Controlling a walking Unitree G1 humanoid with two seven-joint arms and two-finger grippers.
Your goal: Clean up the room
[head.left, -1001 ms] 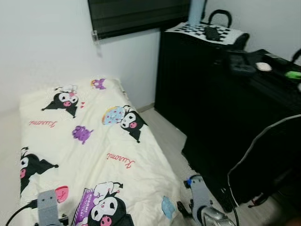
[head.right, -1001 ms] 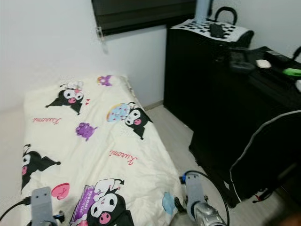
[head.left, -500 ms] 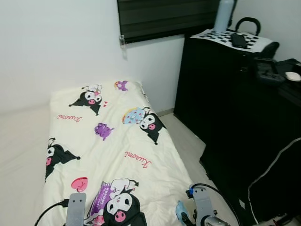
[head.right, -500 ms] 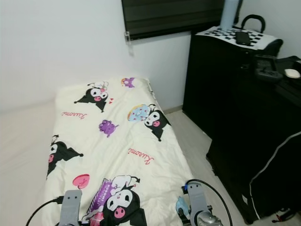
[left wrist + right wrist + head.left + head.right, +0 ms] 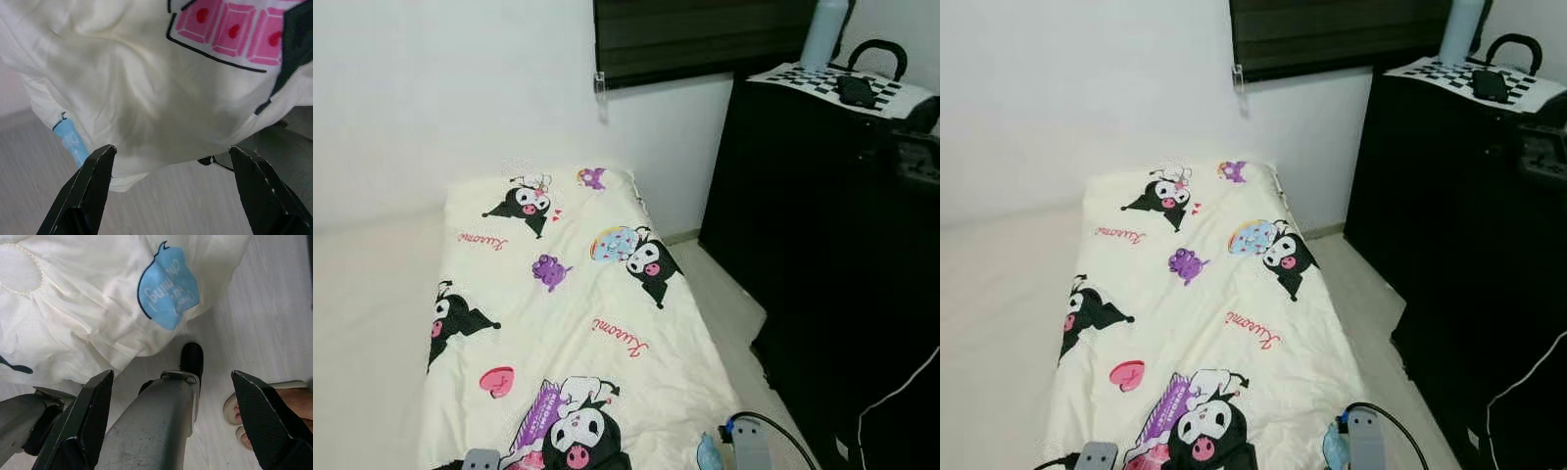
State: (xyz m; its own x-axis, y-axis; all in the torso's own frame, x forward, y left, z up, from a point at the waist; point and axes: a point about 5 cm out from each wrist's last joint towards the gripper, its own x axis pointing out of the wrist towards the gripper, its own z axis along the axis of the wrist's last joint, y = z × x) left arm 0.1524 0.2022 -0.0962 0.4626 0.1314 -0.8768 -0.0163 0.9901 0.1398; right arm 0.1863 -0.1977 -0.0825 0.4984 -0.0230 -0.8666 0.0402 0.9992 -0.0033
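A: Since a second ago the whole scene has slid rightward and the arms have sunk to the bottom edge; that is the head camera turning left, and the bed has not shifted.

B: Where is the bedding?

A: A cream duvet (image 5: pixel 558 323) printed with black cartoon figures lies spread flat over the bed, reaching from the foot edge up to the head edge by the white wall (image 5: pixel 450 98). Its near corner hangs over the foot edge above the pale wood floor (image 5: pixel 254 323).

B: And the pincers?

A: The left pincer (image 5: pixel 171 191) hangs just off that drooping corner, fingers (image 5: pixel 85 196) spread wide, holding nothing. The right pincer (image 5: pixel 171 426) is likewise spread apart, over the floor beside a blue speech-bubble print (image 5: pixel 168 289). A person's foot in a sandal (image 5: pixel 254 411) shows near it.

B: Beside the bed?

A: A black cabinet (image 5: pixel 783 196) with a checkered cloth (image 5: pixel 832 83), a pale bottle (image 5: pixel 824 34) and a dark blind (image 5: pixel 705 34) on the window.
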